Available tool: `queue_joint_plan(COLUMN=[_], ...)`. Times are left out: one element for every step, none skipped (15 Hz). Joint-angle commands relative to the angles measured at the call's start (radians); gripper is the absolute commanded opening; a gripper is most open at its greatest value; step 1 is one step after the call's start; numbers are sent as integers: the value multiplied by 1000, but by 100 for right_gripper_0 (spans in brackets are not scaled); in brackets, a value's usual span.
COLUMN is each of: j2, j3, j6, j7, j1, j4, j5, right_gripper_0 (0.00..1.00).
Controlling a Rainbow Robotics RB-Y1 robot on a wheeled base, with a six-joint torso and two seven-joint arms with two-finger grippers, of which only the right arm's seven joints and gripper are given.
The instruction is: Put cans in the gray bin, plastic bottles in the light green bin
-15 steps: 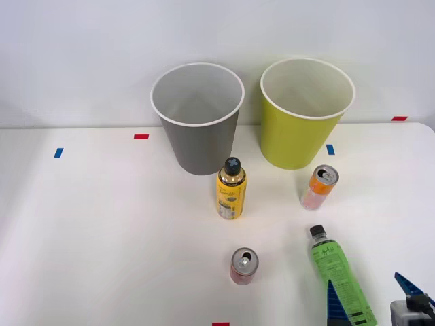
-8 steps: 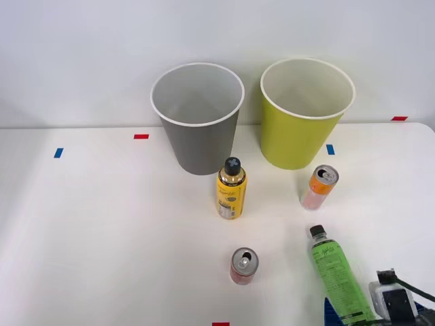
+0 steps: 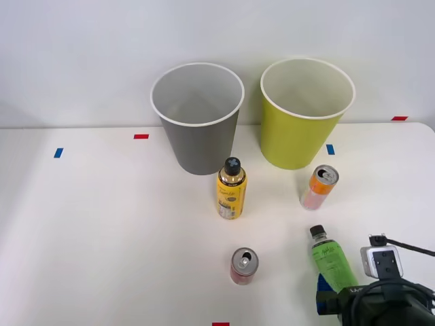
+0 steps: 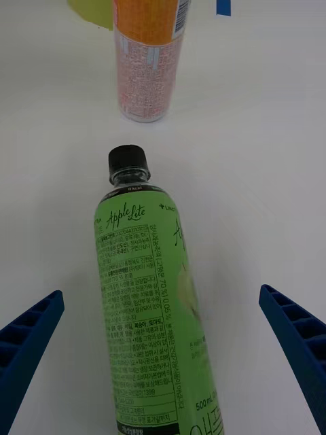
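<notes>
Wrist view, gripper (image 4: 163, 367) wide open, straddling green bottle (image 4: 146, 306)

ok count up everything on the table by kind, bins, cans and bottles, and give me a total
Bins: 2, the gray bin and the light green bin
Cans: 2, the red can and the orange can
Bottles: 2, the green bottle and the yellow bottle
Total: 6

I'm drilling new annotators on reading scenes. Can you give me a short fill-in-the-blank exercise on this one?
1. The green bottle lies on its ____.
2. Its screw cap is coloured ____.
3. The right end effector straddles the bottle with its fingers ____.
4. The yellow bottle stands in front of the ____ bin.

Missing words: side; black; open; gray
</notes>
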Motion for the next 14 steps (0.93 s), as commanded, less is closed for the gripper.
queue_joint_plan(j2=[-6, -18, -33, -50, -78, -102, -122, -138, -142, -148, -157, -167, -173, -174], j3=[7, 8, 11, 16, 25, 31, 36, 36, 36, 37, 47, 59, 68, 68], j6=[215, 289, 333, 367, 401, 420, 431, 431, 431, 437, 460, 493, 534, 559], j7=[-26, -36, -58, -101, -147, -178, -207, -239, -242, -239, -234, -233, -231, -231], j1=[-158, -210, -243, -266, -292, -312, -327, -345, -364, -385, -404, -424, -444, -453], j4=[0, 0, 0, 0, 0, 0, 0, 0, 0, 0, 0, 0, 0, 0], j5=[7, 7, 1, -9, -18, -26, -42, -65, -76, -76, -78, -78, -78, -78], right_gripper_0=[100, 100, 100, 100, 100, 100, 100, 100, 100, 100, 100, 100, 100, 100])
